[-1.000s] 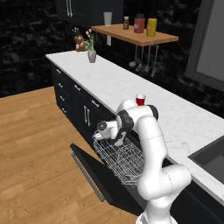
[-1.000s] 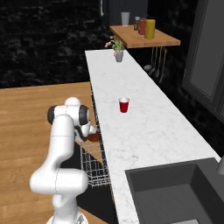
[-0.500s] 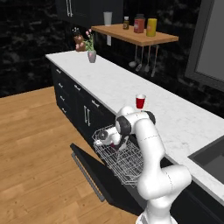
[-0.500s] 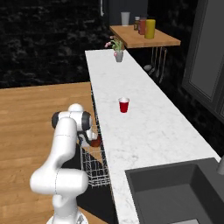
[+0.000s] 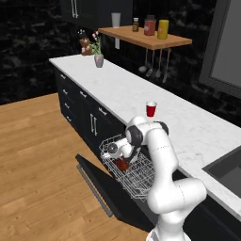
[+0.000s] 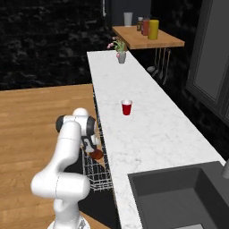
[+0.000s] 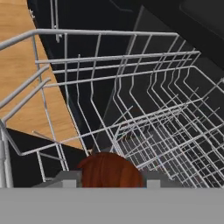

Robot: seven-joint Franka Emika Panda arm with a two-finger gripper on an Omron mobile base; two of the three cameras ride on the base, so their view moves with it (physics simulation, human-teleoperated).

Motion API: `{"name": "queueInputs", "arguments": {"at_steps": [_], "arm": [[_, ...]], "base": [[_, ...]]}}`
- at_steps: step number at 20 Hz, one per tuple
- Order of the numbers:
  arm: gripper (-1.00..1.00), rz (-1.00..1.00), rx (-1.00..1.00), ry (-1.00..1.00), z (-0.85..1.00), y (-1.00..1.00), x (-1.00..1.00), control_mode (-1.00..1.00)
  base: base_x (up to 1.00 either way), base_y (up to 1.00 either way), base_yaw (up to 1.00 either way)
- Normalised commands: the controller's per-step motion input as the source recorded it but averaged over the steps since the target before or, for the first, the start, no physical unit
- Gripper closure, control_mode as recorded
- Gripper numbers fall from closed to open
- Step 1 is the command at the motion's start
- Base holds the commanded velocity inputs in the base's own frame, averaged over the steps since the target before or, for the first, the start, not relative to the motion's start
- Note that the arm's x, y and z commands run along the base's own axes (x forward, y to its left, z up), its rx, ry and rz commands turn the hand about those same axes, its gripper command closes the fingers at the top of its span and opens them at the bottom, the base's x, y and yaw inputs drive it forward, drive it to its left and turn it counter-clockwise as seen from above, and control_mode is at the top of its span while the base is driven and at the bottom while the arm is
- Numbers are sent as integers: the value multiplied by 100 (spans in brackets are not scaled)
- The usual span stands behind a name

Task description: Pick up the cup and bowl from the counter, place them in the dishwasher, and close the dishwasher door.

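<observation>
A: Where is the bowl (image 7: 110, 169)?
B: Between the gripper (image 5: 123, 161) fingers, inside the rack (image 5: 141, 175) of the dishwasher; grip cannot be judged. The cup (image 6: 127, 108) stands mid-counter (image 6: 147, 134).

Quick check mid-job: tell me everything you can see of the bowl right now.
The bowl is small, round and reddish-brown, with a smooth, faintly streaked surface. It sits low inside the white wire rack pulled out over the open dishwasher door, right at the gripper. In the hand view its rounded side fills the space between the two finger tips. Whether the fingers touch it or have let go cannot be told. In the right base view it shows below the counter edge.
</observation>
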Motion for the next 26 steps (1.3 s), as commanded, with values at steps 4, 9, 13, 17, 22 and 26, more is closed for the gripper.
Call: {"name": "queueInputs", "arguments": {"at_steps": [4,9,13,17,22,26], "arm": [[-100,0,0,0,21,0,0,-100],[-100,0,5,-10,94,0,-30,-100],[-100,0,11,-6,100,0,-55,-100],[-100,0,10,4,100,7,-39,-100],[-100,0,9,16,100,21,-35,-100],[-100,0,4,18,100,23,-13,-100]], "base": [[0,0,0],[0,0,0],[0,0,0],[0,0,0],[0,0,0],[0,0,0]]}}
